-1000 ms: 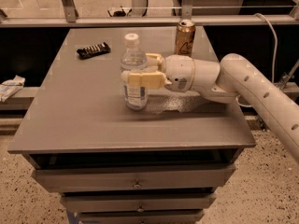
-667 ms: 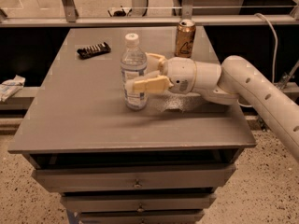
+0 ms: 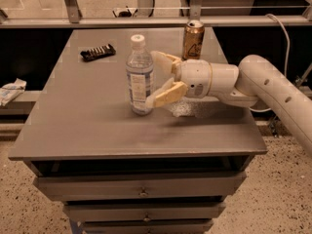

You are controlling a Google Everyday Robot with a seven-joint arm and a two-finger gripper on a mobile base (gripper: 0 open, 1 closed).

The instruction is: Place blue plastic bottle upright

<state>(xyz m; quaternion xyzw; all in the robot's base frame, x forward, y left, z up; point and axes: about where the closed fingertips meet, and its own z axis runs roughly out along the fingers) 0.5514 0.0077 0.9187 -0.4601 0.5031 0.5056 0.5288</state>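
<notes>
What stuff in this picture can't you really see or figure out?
All in the camera view:
- Label on the blue plastic bottle: words too small to read.
- The gripper, open beside the upright bottle: unclear whether its near finger touches the bottle.
- The gold can: bottom hidden behind the gripper.
- The arm: cut off by the right edge.
- The small black thing on the table: too small to identify.

The blue plastic bottle (image 3: 140,77) stands upright mid-table (image 3: 87,126). The gripper (image 3: 153,80) sits just to its right, with its fingers spread apart. A gold drink can (image 3: 193,39) stands by the far edge, and a flat black object (image 3: 98,51) lies toward the far-left corner.
</notes>
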